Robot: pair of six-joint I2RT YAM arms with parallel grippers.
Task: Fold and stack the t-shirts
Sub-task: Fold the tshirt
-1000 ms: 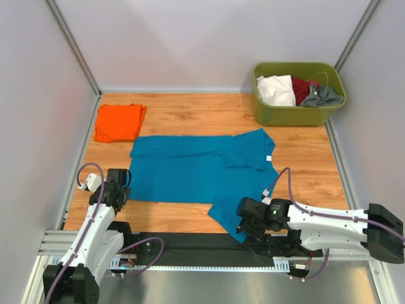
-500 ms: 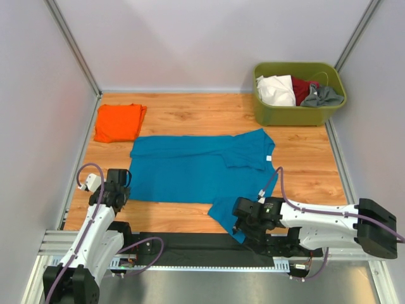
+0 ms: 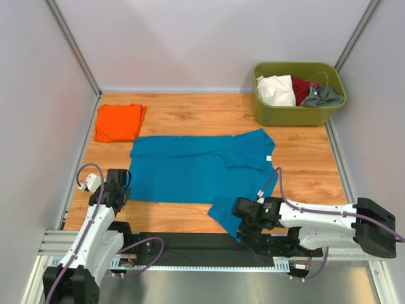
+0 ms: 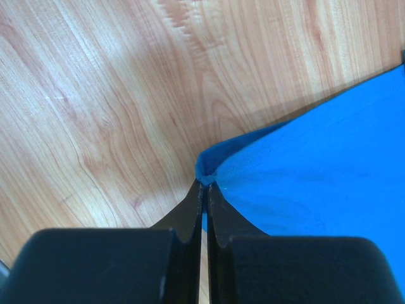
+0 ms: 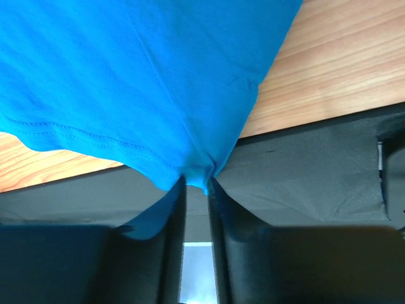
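Nearest, the right gripper (image 5: 196, 183) sat low over the black strip (image 5: 304, 171) at the worktop's (image 3: 190, 114) near edge. Its fingers were drawn almost together on the stitched corner of the teal t-shirt (image 3: 190, 168), and the cloth puckered outward from that pinch. That corner looked like the near sleeve, lying toward the arms. Off to its left, the left gripper (image 4: 204, 183) was fully closed with a small tuck of the shirt's near hem corner caught at its tips, bare wood on its left and cloth on its right. The shirt lay flat just beyond and between the two grippers. Its long axis ran across the worktop from one gripper's side to the other's, with the hem at the left gripper's end and the neck pointing past the right one. The far sleeve appeared turned in over the body. By my reading, the step in hand was folding this shirt, the left near corner secured and the right gripper still closing on the other. The next move would call for lifting them together and carrying the near edge away from the arms over the body, keeping it level. Farther beyond the left gripper, the orange t-shirt (image 3: 118, 122) lay folded. An olive tub (image 3: 297, 114) of other clothes stood farthest beyond the right gripper.
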